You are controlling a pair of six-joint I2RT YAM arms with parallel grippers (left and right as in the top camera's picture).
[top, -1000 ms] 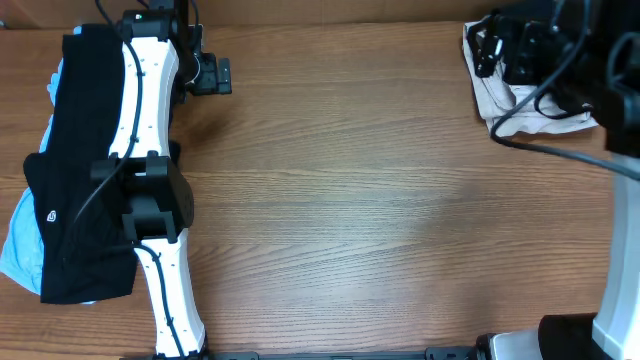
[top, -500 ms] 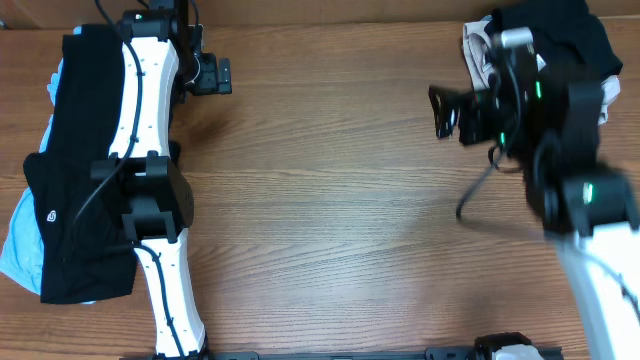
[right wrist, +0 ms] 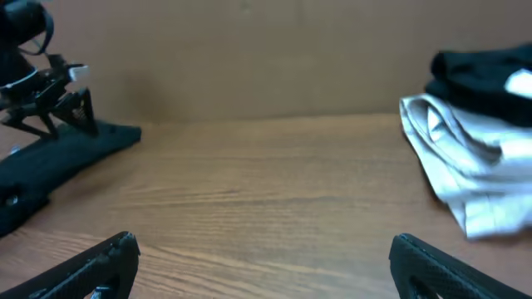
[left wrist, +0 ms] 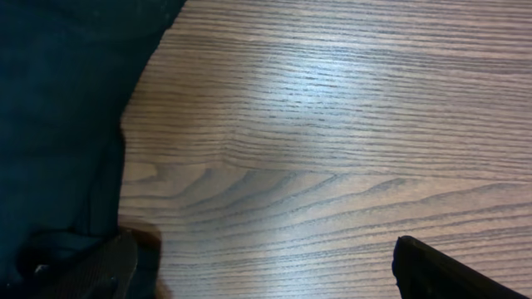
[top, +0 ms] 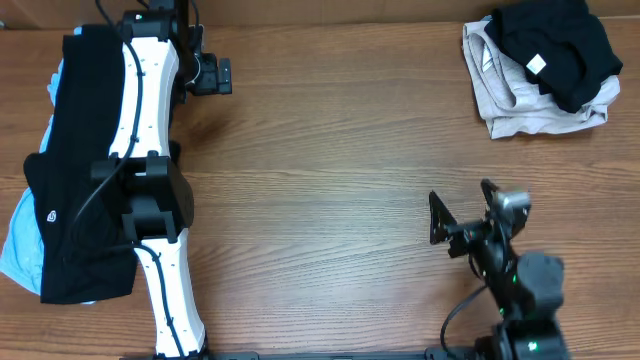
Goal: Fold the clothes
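You are holding the left gripper (top: 226,76) near the far left corner of the table (top: 330,170); its jaws are standing wide apart with nothing between them; bare wood is showing under the gap in the left wrist view, and one finger (left wrist: 83,266) is sitting at the edge of black cloth; whether it is touching the cloth, cannot tell.

The left arm (top: 150,130) is lying along a heap of black shirts (top: 80,170) at the left edge of the table; a small white logo (top: 51,213) is showing on one of them; a pale blue garment (top: 18,245) is peeking out beneath the heap on its outer side.

You are lowering the right gripper (top: 462,208) at the near right, over bare wood and well apart from any cloth; its jaws are spread wide too, gripping nothing.

The other pile is sitting at the far right corner; beige trousers (top: 520,110) are lying crumpled underneath, and a black T-shirt (top: 565,40) is resting on top with a white tag (top: 537,66) facing up; the right wrist view is showing this pile off to its right, black over beige; the middle of the table is showing only wood grain.
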